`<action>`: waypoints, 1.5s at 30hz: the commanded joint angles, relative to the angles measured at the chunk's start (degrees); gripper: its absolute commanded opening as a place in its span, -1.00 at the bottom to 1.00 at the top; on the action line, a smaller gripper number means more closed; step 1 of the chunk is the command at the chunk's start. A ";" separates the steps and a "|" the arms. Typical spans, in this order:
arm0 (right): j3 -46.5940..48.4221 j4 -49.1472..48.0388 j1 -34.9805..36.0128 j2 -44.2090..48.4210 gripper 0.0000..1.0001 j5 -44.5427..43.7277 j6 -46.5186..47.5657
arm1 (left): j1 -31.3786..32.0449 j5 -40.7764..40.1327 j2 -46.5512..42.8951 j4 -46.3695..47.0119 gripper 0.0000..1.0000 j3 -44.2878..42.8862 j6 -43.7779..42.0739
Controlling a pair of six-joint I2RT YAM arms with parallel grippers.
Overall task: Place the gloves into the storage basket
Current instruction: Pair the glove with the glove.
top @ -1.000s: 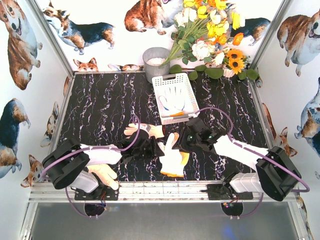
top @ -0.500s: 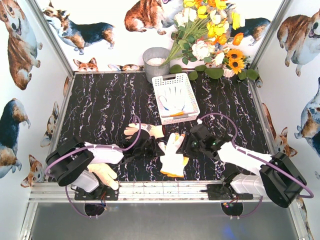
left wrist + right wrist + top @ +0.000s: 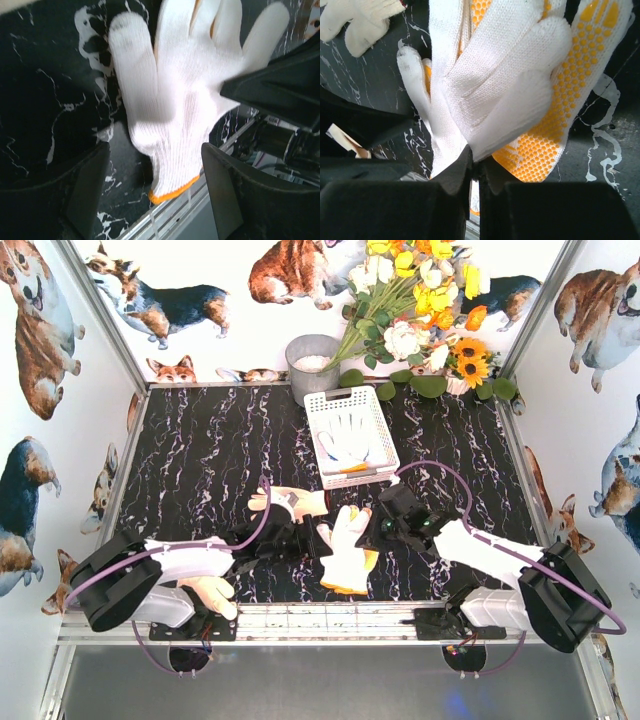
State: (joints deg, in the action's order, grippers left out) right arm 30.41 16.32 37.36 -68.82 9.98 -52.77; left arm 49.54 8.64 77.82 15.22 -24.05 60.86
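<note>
1. Gloves were my job here, and they lay on the black, white-veined marbled table, most of them at its near edge, between and beside the arms.
2. The white rectangular plastic storage basket with slotted sides stood at the far middle of the table, well apart from both grippers. One white glove with an orange cuff lay flat inside it.
3. A soft white knit glove with an orange cuff lay between the two grippers, on top of a yellow-dotted glove.
4. A cream glove lay just beyond the left gripper, and another cream glove lay by the left arm's base.
5. The right gripper had its jaws clenched on a fold of the white knit glove. I could not tell whether the yellow-dotted glove was caught in the pinch too.
6. The left gripper's jaws were released and wide apart. The orange cuff showed in the gap, touching neither finger as far as I could see.
7. I judged the step in hand to be the left gripper taking its own grip on the glove. To do it well, I would hold the right gripper still, then lift slowly, watching whether the dotted glove came up too.
8. I would close the left gripper on the glove, carry the hanging cuff well above the flared rim, and let go only over the middle of the basket.
</note>
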 commanded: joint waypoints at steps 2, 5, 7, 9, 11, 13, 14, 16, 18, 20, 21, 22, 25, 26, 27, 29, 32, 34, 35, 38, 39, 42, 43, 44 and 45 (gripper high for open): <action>2.90 -1.34 -0.19 -0.62 -1.00 0.21 -0.46 | 1.62 2.75 -2.67 -0.86 0.38 2.39 -0.65; 2.90 -1.63 -0.19 -0.64 -1.00 0.05 -0.58 | 2.03 3.52 -2.90 0.50 0.37 4.00 0.63; 2.90 -1.72 -0.19 -0.64 -1.00 0.04 -0.58 | 2.13 4.74 -2.14 1.77 0.33 4.64 1.20; 2.98 -1.68 -0.19 -0.62 -1.00 0.12 -0.58 | 2.55 6.17 -0.83 3.10 0.23 4.82 1.63; 3.00 -1.72 -0.19 -0.73 -1.00 -0.01 -0.58 | 3.38 6.89 0.53 3.93 0.12 4.72 2.27; 2.88 -1.79 -0.19 -0.88 -1.00 -0.07 -0.58 | 4.55 7.32 1.30 5.05 0.04 5.18 3.46; 2.82 -1.88 -0.19 -0.81 -1.00 -0.11 -0.65 | 5.28 7.23 1.55 5.77 0.01 5.56 4.08; 2.52 -2.30 -0.20 -0.80 -1.00 -0.13 -1.02 | 5.96 7.24 2.14 6.77 -0.11 5.93 4.98; 2.35 -2.74 -0.27 -0.87 -1.00 -0.07 -1.35 | 6.24 7.64 2.85 6.76 -0.21 5.58 5.25; 2.57 -2.74 -0.27 -1.09 -1.00 0.06 -1.24 | 6.86 7.74 3.32 6.75 -0.24 5.22 5.54; 2.77 -2.58 -0.27 -1.14 -1.00 0.12 -1.13 | 7.22 7.59 3.38 6.56 -0.27 4.98 5.62; 2.99 -2.42 -0.27 -1.14 -1.00 0.13 -1.04 | 7.50 7.37 3.45 6.42 -0.32 4.88 5.79; 3.65 -1.89 -0.27 -0.90 -1.00 0.05 -0.94 | 7.85 6.05 2.36 6.07 -0.57 4.69 6.53; 4.08 -1.44 -0.26 -0.70 -1.00 -0.02 -0.94 | 7.81 5.33 1.49 5.74 -0.65 4.57 6.67; 4.51 -0.93 -0.27 -0.55 -1.00 -0.07 -0.86 | 7.85 4.50 0.54 5.16 -0.73 4.34 6.79; 5.78 0.69 -0.35 0.01 -1.00 -0.74 -0.59 | 7.85 2.92 -1.91 3.34 -0.86 3.48 6.70; 7.92 2.50 -0.51 0.39 -1.00 -1.75 -0.12 | 7.85 1.32 -4.42 0.28 -0.98 1.56 6.15; 9.28 3.68 -0.89 0.60 -1.00 -2.35 0.42 | 7.85 0.52 -5.67 -1.38 -1.00 0.23 5.76; 10.03 4.24 -1.04 0.61 -1.00 -2.55 0.68 | 7.81 0.21 -6.16 -1.88 -1.00 -0.12 5.67; 12.00 5.91 -2.15 0.19 -1.00 -2.53 2.00 | 7.72 -0.81 -7.21 -3.33 -1.00 -1.79 5.40; 12.49 6.37 -2.65 0.04 -1.00 -2.42 2.43 | 7.68 -1.13 -7.42 -3.64 -1.00 -2.31 5.21; 13.91 7.40 -4.54 -0.71 -1.00 -2.06 3.76 | 7.46 -2.44 -7.54 -4.47 -1.00 -4.06 4.96; 14.29 7.63 -5.20 -1.05 -1.00 -1.64 4.09 | 7.35 -2.75 -7.47 -4.50 -1.00 -4.64 4.63; 14.65 7.86 -5.87 -1.36 -1.00 -1.22 4.53 | 7.26 -2.94 -7.36 -4.54 -1.00 -5.25 4.31; 15.01 7.98 -6.53 -1.76 -1.00 -0.85 4.91 | 7.12 -3.05 -7.14 -4.65 -1.00 -5.95 3.96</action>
State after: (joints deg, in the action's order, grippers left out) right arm 41.85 23.68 32.99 -69.91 8.91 -50.46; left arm 56.97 7.60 71.09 11.68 -26.89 66.65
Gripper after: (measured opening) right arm 0.058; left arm 0.015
